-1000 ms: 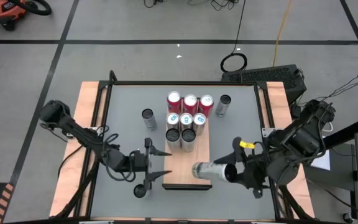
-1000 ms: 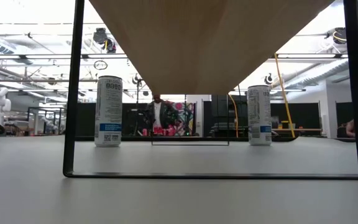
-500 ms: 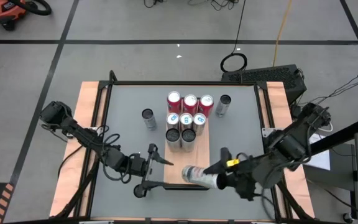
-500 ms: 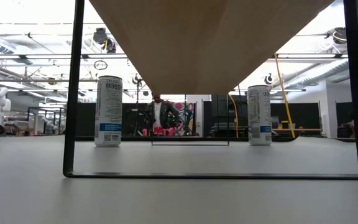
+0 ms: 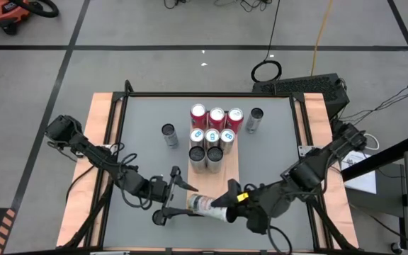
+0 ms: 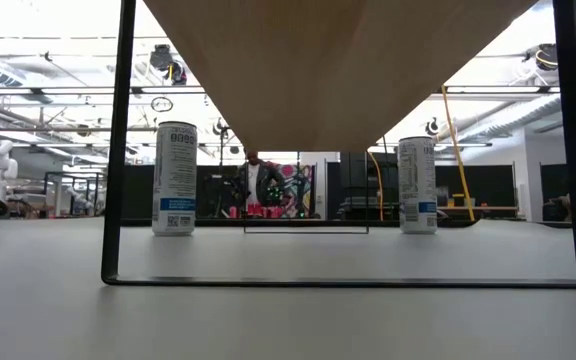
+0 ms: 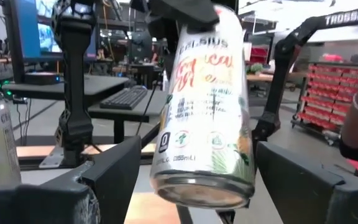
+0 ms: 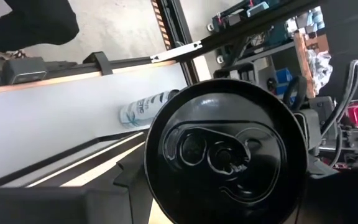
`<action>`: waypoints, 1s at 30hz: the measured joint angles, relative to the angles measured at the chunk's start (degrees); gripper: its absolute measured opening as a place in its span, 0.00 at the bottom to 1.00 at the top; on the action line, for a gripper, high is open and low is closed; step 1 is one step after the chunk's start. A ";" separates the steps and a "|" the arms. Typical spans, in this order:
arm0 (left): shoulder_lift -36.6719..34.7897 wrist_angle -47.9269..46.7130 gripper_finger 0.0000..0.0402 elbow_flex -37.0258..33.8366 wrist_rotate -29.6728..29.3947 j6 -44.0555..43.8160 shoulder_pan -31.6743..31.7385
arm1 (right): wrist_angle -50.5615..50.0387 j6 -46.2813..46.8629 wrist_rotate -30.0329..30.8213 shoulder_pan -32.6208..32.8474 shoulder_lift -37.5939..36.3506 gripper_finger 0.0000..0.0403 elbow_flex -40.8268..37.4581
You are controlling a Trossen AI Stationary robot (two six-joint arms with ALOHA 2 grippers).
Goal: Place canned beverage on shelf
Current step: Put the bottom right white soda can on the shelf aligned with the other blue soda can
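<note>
While the right gripper (image 5: 227, 205) clamps a smooth cylindrical can (image 5: 205, 205) sideways over the wood-grain shelf (image 5: 230, 166) near edge, the left gripper (image 5: 178, 191) flanks it, fingers spread.

You see two dark, matte-black jointed arms, built from slim links joined by rounded, bulky joint housings. Black cables loop loosely along the left arm (image 5: 94, 154), bunching near its wrist. The left gripper (image 5: 178, 191) ends in two thin black fingers that taper to points. The right arm (image 5: 317, 161) looks thicker, with chunky black housings, and carries a small bright yellow tag near the right gripper (image 5: 222, 205). In the left wrist view, your own two fingers (image 7: 114, 171) appear as broad, flat black plastic blades with squared edges. White block lettering reading TROSSEN (image 7: 350, 18) marks a black bracket of the other arm.
</note>
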 joint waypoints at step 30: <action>0.00 -2.97 0.59 -0.02 4.02 -0.52 -0.02 | -0.48 2.56 -3.16 -3.48 0.77 0.56 0.12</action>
